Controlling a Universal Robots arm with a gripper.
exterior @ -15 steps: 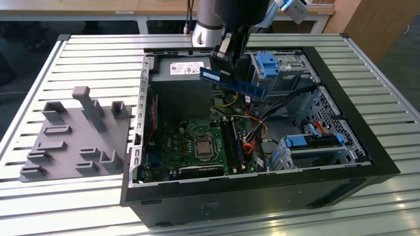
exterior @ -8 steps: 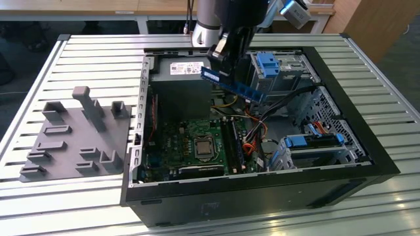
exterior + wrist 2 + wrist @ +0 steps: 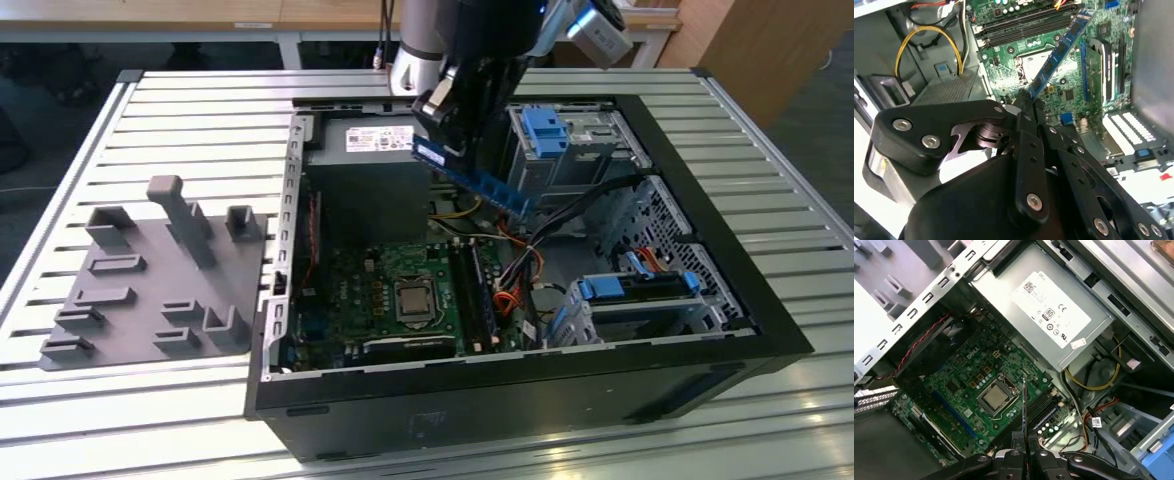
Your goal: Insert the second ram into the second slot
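Arm (image 3: 461, 40) hangs down from the top edge of the exterior view, wrist over the open case (image 3: 534, 375) at the PSU (image 3: 367, 150) end. The frame edge cuts off the upper arm.

Jaws are narrow, pinched on the ram (image 3: 470, 178) between its ends. The ram is in the air above the case and tilted. Its labelled end is high. Its other end is lower, toward the exterior view's right, near the blue drive tab (image 3: 547, 130). It's clear of the board (image 3: 387, 290) and the slots (image 3: 477, 290).

In the second wrist view the ram (image 3: 1059, 50) sticks out from the jaws flat-on, chips visible. It crosses beside the CPU socket (image 3: 1021, 70), lower end toward the slots (image 3: 1021, 27). In the first wrist view the ram (image 3: 1024, 410) is edge-on, a thin line over the board just beside the socket (image 3: 995, 397).

Can't tell whether any slot is already filled, since they're dark and cables crowd them in the exterior view. The ram's gripped part is buried between the jaws.

A grey fixture (image 3: 147, 280) sits on the table (image 3: 200, 110), to the exterior view's left of the case, apart from it.
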